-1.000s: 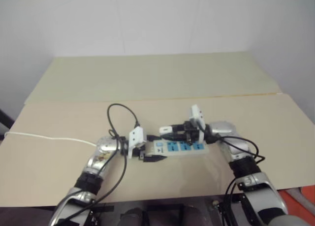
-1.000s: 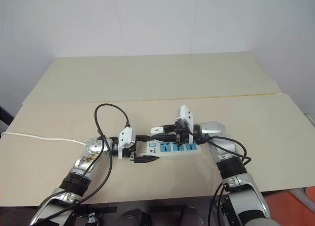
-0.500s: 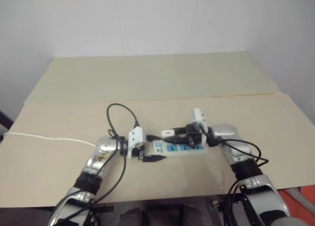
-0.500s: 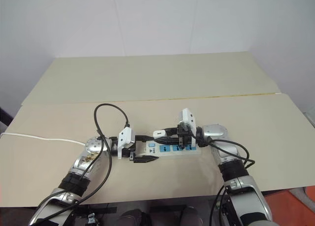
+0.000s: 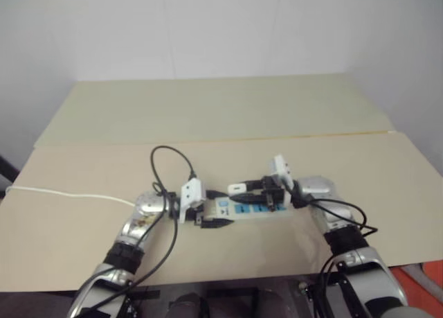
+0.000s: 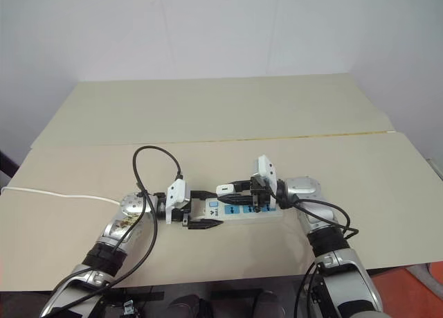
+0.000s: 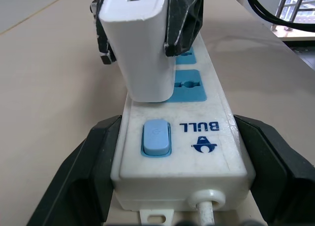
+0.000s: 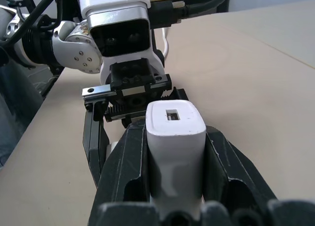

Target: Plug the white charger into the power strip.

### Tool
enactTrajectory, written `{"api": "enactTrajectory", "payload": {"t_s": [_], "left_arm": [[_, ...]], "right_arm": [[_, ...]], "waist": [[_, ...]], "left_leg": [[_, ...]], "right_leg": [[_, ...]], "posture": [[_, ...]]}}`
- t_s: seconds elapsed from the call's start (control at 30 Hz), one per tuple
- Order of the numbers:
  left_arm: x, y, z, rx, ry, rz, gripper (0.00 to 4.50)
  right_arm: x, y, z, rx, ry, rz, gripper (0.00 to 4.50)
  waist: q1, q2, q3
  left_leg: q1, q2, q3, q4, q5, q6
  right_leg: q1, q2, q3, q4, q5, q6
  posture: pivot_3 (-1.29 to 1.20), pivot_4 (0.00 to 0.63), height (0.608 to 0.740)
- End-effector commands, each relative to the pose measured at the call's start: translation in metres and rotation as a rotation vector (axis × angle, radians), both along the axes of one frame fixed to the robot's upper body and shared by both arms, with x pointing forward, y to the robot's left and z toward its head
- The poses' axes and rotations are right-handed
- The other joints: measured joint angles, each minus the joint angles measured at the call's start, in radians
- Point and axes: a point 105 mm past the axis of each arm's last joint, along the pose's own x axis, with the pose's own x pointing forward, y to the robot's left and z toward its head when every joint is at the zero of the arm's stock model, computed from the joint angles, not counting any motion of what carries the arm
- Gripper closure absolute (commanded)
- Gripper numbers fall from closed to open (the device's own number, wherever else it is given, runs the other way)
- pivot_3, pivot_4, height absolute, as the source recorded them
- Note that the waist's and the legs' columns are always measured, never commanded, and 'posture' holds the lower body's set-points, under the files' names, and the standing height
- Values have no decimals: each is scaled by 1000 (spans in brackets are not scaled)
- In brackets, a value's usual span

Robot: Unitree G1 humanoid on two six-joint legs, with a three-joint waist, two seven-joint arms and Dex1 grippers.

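Lowered onto power strip (image 7: 182,137), white charger (image 7: 140,44) pinched in right hand (image 8: 174,152); left hand (image 6: 202,208) holding the strip

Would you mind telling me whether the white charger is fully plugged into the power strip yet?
Cannot tell. The white charger, held by the right gripper, stands upright on the power strip at the socket nearest the switch; its prongs are hidden.

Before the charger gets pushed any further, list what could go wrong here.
1. The charger stands over the socket nearest the switch, its base at the strip's edge rather than centred; the prongs may miss the slots.
2. The left gripper holds the power strip only at its cord end, so pressing down could slide or tip it.
3. The right gripper pinches the charger by its smooth sides; it might slip or tilt under load.
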Motion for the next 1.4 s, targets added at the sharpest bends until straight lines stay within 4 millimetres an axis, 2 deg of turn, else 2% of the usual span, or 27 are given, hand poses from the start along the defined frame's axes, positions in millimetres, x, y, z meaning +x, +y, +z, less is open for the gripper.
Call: {"api": "enactTrajectory", "payload": {"t_s": [0.03, 0.6, 0.7, 0.83, 1.13, 1.4], "left_arm": [[-6, 15, -19, 73, 71, 10, 1243], [-6, 23, -18, 93, 66, 22, 1243], [-6, 23, -18, 94, 67, 22, 1243], [-6, 22, -19, 96, 67, 19, 1243], [-1, 18, -21, 91, 60, 48, 1243], [16, 20, -22, 87, 27, 127, 1243]], "right_arm": [[4, -36, -16, -92, 29, -90, 3362], [3, -79, -29, -192, 47, -138, 3362], [2, -81, -30, -199, 47, -137, 3362], [5, -70, -26, -178, 31, -128, 3362], [4, -19, -21, -148, 1, -2, 3362], [12, -10, -18, -175, -24, 14, 3362]], "waist": [[2, 0, 0], [10, 0, 0], [12, 0, 0], [13, 0, 0], [3, 0, 0], [-4, 0, 0]], "left_leg": [[0, 0, 0, 0, 0, 0], [0, 0, -1, 0, 0, 0], [0, -1, -1, 0, 0, 0], [0, -1, -1, 0, 0, 0], [3, 0, 0, 0, 0, 0], [16, 1, -1, -2, -2, 2]], "right_leg": [[0, 0, 0, 0, 0, 0], [1, -1, 0, -1, 0, 0], [2, -1, -1, -1, 0, 0], [2, -2, -1, -1, 0, 0], [3, -2, 0, -1, 0, -1], [12, -4, 0, -1, 0, -2]], "posture": [[0, 150, 740], [0, 150, 740], [0, 150, 740], [0, 150, 740], [0, 150, 740], [0, 150, 740]]}}
